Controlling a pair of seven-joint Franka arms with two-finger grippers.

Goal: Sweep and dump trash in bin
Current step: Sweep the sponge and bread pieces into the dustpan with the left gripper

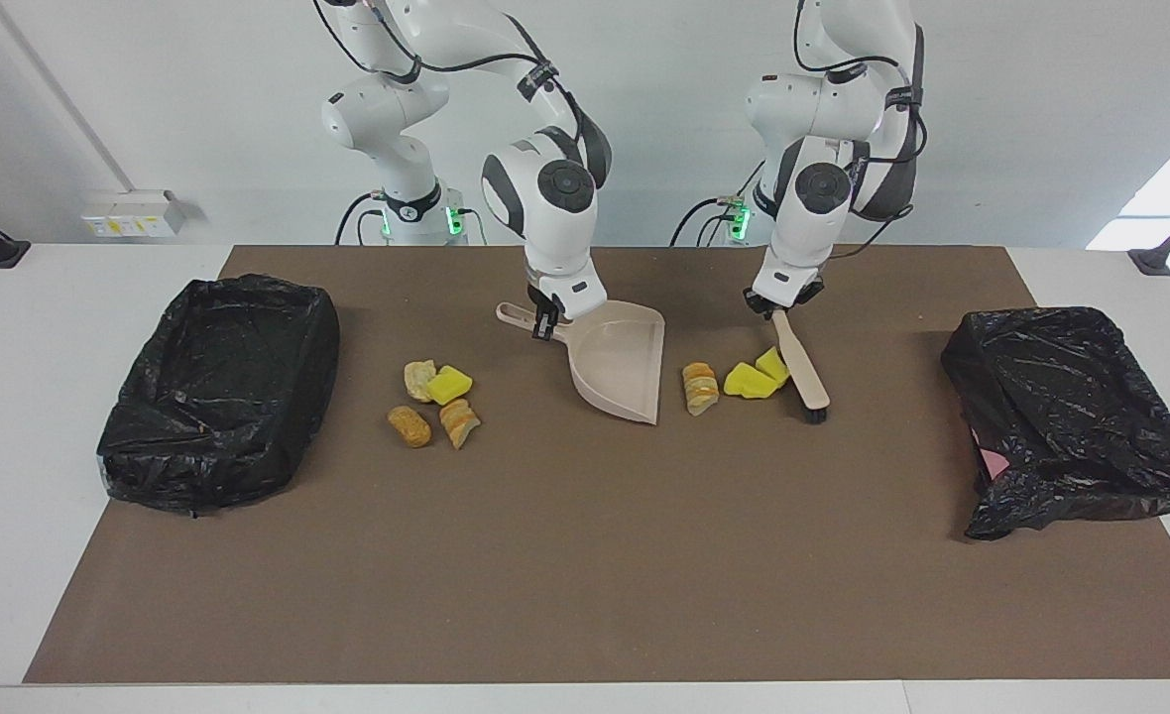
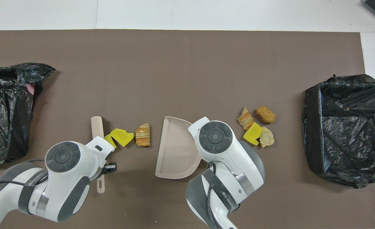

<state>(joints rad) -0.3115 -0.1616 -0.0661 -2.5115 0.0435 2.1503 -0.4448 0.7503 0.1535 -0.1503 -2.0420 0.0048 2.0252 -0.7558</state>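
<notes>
Brown mat [image 1: 585, 555] covers the table; you've got two clusters of trash on it, both roughly mid-table.

Left gripper [image 1: 781, 305] is clenched on the handle of the brush [image 1: 801, 367]. Brush slants down to the mat, bristle end farther from the robots than the grip. Two yellow wedges [image 1: 756, 377] sit right against the brush, touching each other. A tan bread slice [image 1: 700, 388] lies just beside them, between the wedges and the dustpan's open edge. In the overhead view the same three sit in a row: wedges [image 2: 120, 137], slice [image 2: 143, 139], then the pan.

Right gripper [image 1: 545, 319] is clamped on the handle of the beige dustpan [image 1: 623, 362]. Pan mouth faces the left arm's end of the table, toward the slice; whether its lip touches the mat, can't tell.

Second cluster [image 1: 436, 402], toward the right arm's end: one yellow wedge and three tan pieces, bunched together, well apart from the pan.

Black-bagged bin [image 1: 218, 392] stands at the right arm's end of the mat, top open. Second black-bagged bin [image 1: 1071, 416] is at the left arm's end, its bag crumpled over it, a bit of pink showing at its edge.
</notes>
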